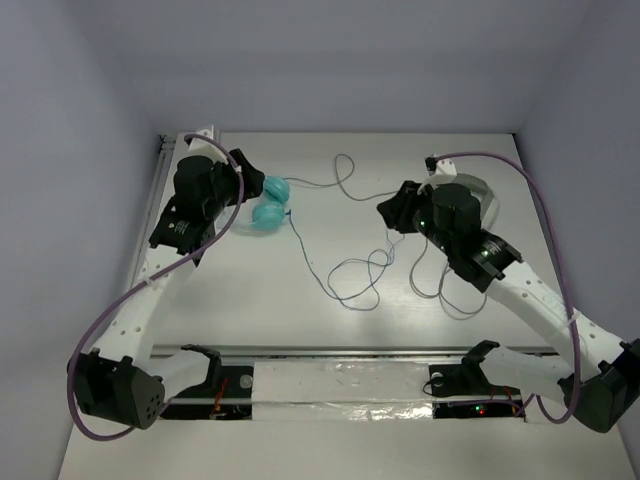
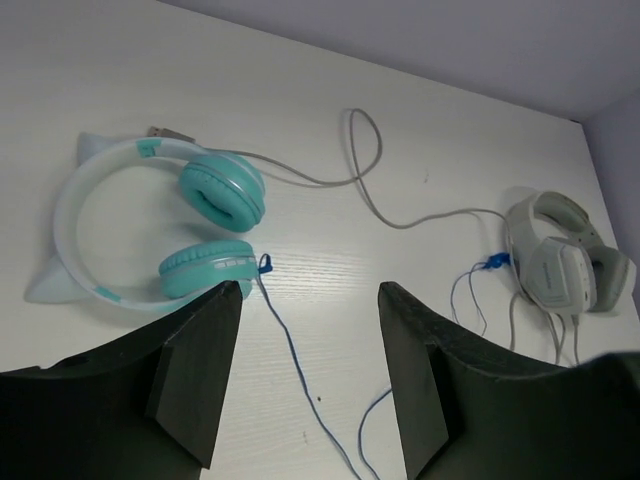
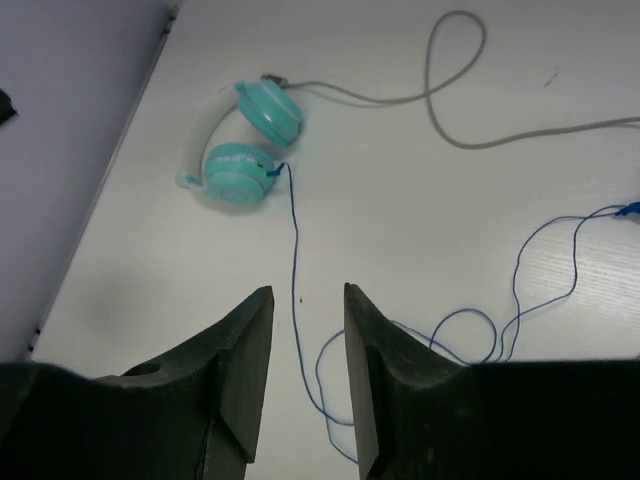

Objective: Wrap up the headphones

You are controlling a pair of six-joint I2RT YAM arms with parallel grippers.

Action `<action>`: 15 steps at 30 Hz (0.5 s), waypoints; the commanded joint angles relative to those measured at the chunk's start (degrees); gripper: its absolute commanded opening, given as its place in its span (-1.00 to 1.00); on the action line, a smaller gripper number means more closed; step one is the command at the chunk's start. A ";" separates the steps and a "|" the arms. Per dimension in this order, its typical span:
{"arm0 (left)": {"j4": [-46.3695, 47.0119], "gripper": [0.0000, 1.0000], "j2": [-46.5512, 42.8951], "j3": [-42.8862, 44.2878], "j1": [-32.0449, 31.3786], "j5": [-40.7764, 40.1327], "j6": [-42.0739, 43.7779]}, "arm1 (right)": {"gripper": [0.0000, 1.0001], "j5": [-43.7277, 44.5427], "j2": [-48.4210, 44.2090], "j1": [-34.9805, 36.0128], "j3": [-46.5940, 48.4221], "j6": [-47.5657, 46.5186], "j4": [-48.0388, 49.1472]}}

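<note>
The headphones [image 1: 268, 205] lie flat at 10 o'clock, just beyond my left gripper [image 2: 308, 300], which is spread and empty. My right gripper [image 3: 308, 300], also parted, hovers over the blue cable [image 3: 294, 250]. Recommendation: pin the headband [image 2: 66, 215], then gather the cable slowly.

Two sets of headphones: the teal headphones [image 2: 222, 190] towards the far left corner and the grey-white headphones [image 2: 560, 265] by the right edge. Two cables: the dark blue cable [image 3: 294, 250] and the pale cable [image 3: 429, 70]. Two robot arms, the left arm [image 1: 150, 290] and the right arm [image 1: 530, 295], on one table [image 1: 250, 300]
</note>
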 commanded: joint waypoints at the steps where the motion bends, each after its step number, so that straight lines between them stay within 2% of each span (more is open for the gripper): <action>1: -0.35 0.05 1.20 5.03 0.18 -5.22 2.65 | -0.16 0.26 -0.83 2.47 -2.44 -1.14 1.74; 2: 0.25 0.02 1.56 5.21 0.18 -5.59 2.83 | -0.05 -0.01 -1.27 2.48 -2.80 -0.96 1.92; 4: 2.01 -0.09 2.87 5.74 0.18 -5.42 2.92 | -0.14 -2.02 -3.02 3.18 -3.68 -0.61 3.58; 5: 2.02 -0.13 3.75 6.26 0.18 -5.50 2.66 | -0.50 -2.73 -3.55 3.18 -4.64 -0.44 4.20; 7: -0.07 -0.71 8.30 9.24 1.66 -6.03 2.39 | -0.85 -5.18 -4.87 3.18 -5.26 -0.26 5.52; 8: -0.87 -0.89 10.07 10.21 2.37 -5.95 2.39 | -1.00 -6.07 -5.05 3.18 -5.52 -0.26 5.70; 9: -1.67 -1.00 12.09 11.18 3.33 -5.68 2.31 | -1.00 -6.77 -5.05 3.18 -5.44 -0.35 5.61; 14: -2.90 -1.00 22.82 16.02 7.21 -5.85 3.79 | -1.00 -6.78 -6.10 3.71 -6.58 -0.08 6.75; 15: -3.25 -0.95 24.40 18.11 7.82 -7.42 5.11 | -1.00 -6.86 -6.45 3.71 -6.84 0.00 7.19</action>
